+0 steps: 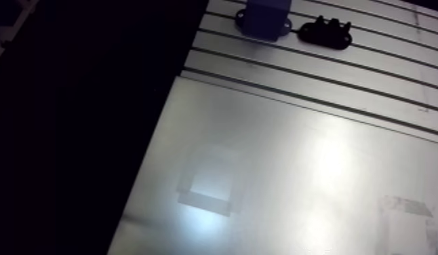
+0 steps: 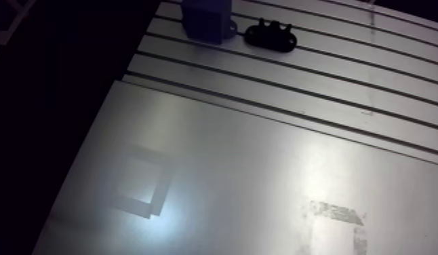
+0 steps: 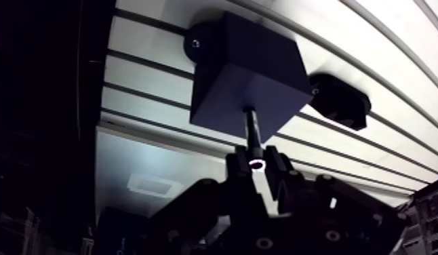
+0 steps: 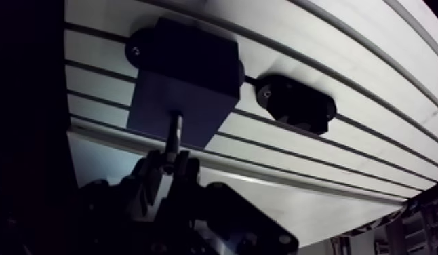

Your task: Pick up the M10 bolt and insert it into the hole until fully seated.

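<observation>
In the wrist view my gripper (image 3: pixel 255 167) is shut on the M10 bolt (image 3: pixel 251 132), a dark shank that sticks out ahead of the fingertips. The bolt's far end meets the top face of a dark blue block (image 3: pixel 249 74), near the middle of that face. The hole itself is hidden by the bolt, so I cannot tell how deep the shank sits. In the arm view the block (image 1: pixel 266 10) stands at the far end of the slotted table (image 1: pixel 371 74); the gripper does not show there.
A black bolt holder (image 1: pixel 325 32) is fixed to the slots just beside the block. A smooth metal sheet (image 1: pixel 296 169) covers the nearer part of the table. The table's left edge (image 1: pixel 157 129) drops into darkness.
</observation>
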